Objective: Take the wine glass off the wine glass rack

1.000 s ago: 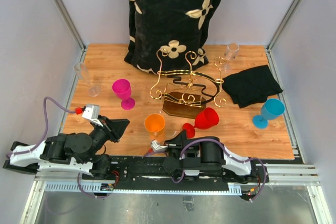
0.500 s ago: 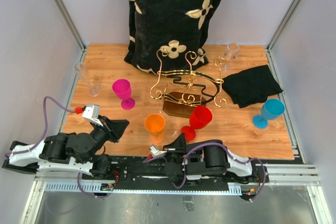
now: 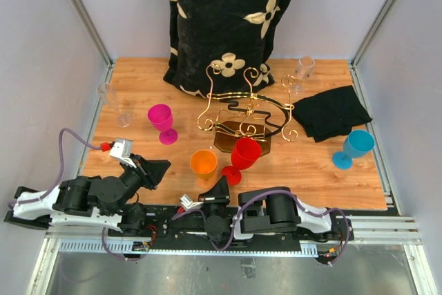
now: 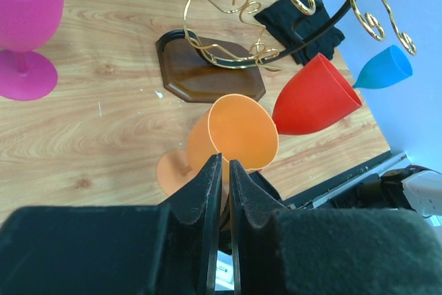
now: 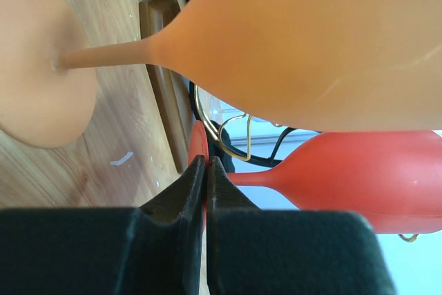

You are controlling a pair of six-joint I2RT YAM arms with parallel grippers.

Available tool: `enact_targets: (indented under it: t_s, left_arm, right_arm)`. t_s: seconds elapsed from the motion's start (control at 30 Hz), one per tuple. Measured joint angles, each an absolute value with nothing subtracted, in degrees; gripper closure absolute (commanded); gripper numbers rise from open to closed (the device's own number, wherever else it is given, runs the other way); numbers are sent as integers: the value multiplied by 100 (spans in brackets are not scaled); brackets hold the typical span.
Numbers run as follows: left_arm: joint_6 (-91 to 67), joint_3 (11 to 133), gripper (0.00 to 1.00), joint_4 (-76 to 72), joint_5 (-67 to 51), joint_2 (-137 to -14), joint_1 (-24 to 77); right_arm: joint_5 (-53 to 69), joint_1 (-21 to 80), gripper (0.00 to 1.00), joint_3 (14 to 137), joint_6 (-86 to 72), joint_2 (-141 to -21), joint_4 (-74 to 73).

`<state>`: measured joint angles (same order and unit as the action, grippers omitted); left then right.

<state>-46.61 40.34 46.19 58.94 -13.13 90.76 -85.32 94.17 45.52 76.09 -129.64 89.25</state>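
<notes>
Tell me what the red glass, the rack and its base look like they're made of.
Red glass: probably matte plastic, since it is opaque, evenly coloured and barely reflects. Wine glass rack: thin gold-coloured metal wire with a shiny finish, bent into scrolls. Its base: dark brown wood, apparently varnished, with faint grain and a glossy bevelled edge.

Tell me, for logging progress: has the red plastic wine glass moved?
Yes. The red plastic wine glass shifted left, across the front of the dark brown rack base.

The work surface is a wooden tabletop [image 3: 138,94] with light oak grain. Pale lavender-grey walls [image 3: 41,60] enclose it on three sides, joined by aluminium frame posts [image 3: 81,12]. Lighting is even and diffuse.
</notes>
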Motion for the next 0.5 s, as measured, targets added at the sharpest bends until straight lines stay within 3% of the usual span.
enact_targets:
  t_s: [0.2,0.27,0.43,0.5]
  left_arm:
    - [-4724,4032,86,4696,5881,-1076,9076]
    - [-4751,4025,86,4698,5881,-1017,9076]
    - [-4799,4007,86,4755,5846,-969,9076]
    - [-4831,4007,86,4823,5839,-956,9076]
  right_arm:
    - [-8409,9417,99,4602,7926,-12997,8573]
    - [-8331,9417,99,4602,7642,-12934,7811]
    - [-6654,9126,99,5833,3308,-12178,1708]
    - [-6427,9019,99,5994,2143,-11780,528]
